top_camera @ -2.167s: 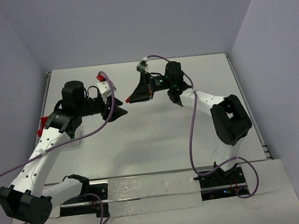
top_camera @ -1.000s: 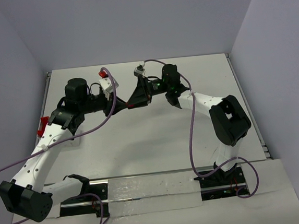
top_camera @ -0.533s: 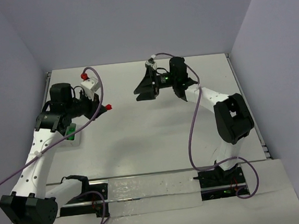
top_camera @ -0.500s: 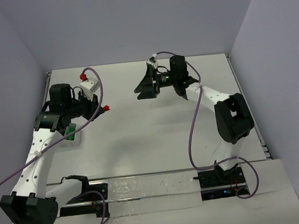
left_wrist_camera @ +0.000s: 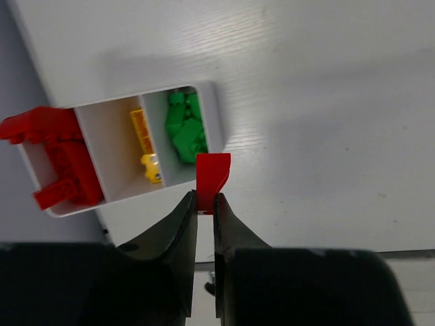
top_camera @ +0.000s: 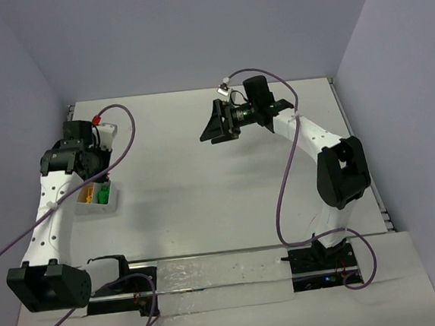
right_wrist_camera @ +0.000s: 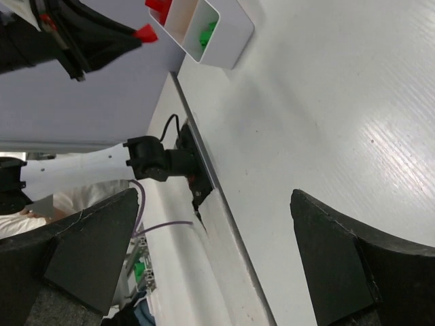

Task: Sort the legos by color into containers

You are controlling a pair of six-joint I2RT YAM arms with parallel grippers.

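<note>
My left gripper (left_wrist_camera: 205, 204) is shut on a red lego (left_wrist_camera: 213, 178), which sticks out past the fingertips. It hangs above the table just beside the green end of a white three-part container (left_wrist_camera: 216, 122). Red legos (left_wrist_camera: 61, 170) fill one end compartment, yellow ones (left_wrist_camera: 146, 146) the middle, green ones (left_wrist_camera: 185, 129) the other end. In the top view the container (top_camera: 113, 205) sits at the table's left, under the left arm. My right gripper (top_camera: 218, 123) hovers over the far middle of the table, open, with nothing between its fingers (right_wrist_camera: 353, 265).
The right wrist view shows the container (right_wrist_camera: 234, 32) far off with the left gripper's red lego (right_wrist_camera: 144, 32) beside it. The table's near edge carries the arm bases (top_camera: 318, 265) and a metal rail. Purple cables (top_camera: 281, 195) trail from both arms.
The two grippers, close together at the table's middle a second ago, have parted. The left arm swung left to the container with the red lego. The right gripper opened wide and drew back.
</note>
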